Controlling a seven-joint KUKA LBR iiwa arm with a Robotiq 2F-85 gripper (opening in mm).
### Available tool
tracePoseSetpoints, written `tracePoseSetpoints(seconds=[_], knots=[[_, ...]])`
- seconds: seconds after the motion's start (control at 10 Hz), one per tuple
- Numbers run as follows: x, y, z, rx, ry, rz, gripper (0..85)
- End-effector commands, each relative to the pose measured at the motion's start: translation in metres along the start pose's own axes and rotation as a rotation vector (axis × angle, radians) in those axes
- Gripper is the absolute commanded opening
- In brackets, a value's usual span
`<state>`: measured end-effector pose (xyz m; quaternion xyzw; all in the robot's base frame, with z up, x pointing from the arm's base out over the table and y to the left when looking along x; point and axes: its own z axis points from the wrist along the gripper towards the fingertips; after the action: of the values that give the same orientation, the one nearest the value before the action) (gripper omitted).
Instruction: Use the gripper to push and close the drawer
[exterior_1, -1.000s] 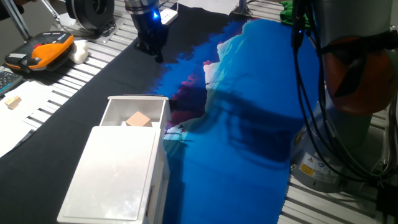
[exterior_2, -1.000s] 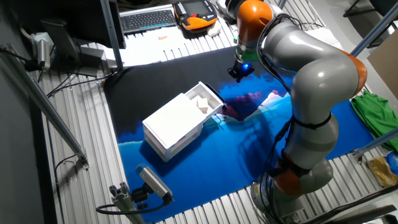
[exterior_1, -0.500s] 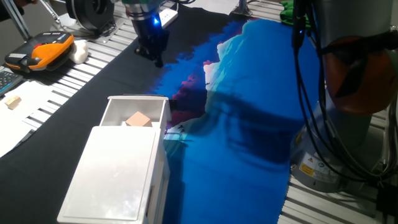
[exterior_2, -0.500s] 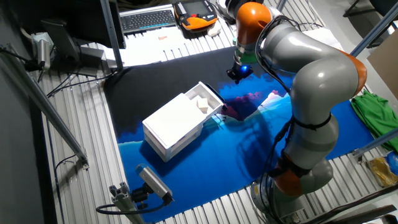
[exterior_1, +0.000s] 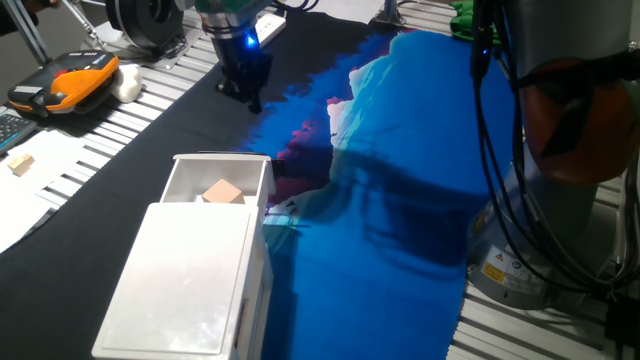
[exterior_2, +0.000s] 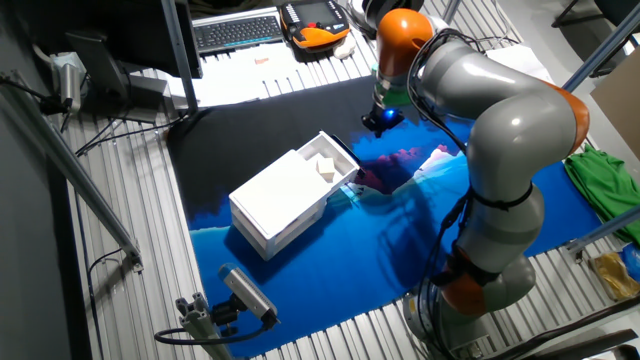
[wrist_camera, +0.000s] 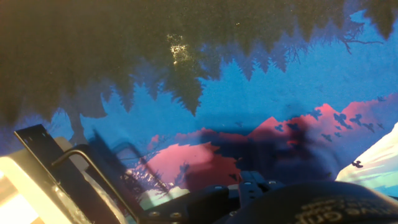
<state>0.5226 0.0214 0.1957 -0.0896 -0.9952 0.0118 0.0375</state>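
Drawer (exterior_1: 219, 186) is sitting part-open from its casing (exterior_1: 185, 285) on the table (exterior_1: 390, 250), looking light and thin-walled; you are wanting its front wall. Beyond, the pincer (exterior_1: 245, 82) is hovering apart, fingers probably together—you cannot tell.

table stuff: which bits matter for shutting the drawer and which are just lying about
For the job:
- gripper
- drawer, pulled out of the white casing

Lying about:
- orange and black handset
- keyboard
- green cloth
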Motion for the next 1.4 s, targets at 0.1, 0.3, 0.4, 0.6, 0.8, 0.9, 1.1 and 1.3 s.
tracePoseSetpoints(seconds=[0.1,0.3,0.4,0.6,0.8,0.9,1.1,1.3], knots=[[-0.002,0.002,0.007,-0.005,-0.005,0.001,0.0],[-0.003,0.004,0.012,-0.008,-0.012,0.008,0.0],[-0.002,0.006,0.013,-0.007,-0.014,0.011,0.0],[0.001,0.011,0.015,-0.004,-0.019,0.020,0.0],[0.005,0.017,0.019,-0.003,-0.024,0.033,0.0],[0.006,0.018,0.020,-0.007,-0.024,0.036,0.0],[0.006,0.020,0.021,-0.008,-0.025,0.039,0.0],[0.006,0.023,0.023,-0.010,-0.026,0.043,0.0]])
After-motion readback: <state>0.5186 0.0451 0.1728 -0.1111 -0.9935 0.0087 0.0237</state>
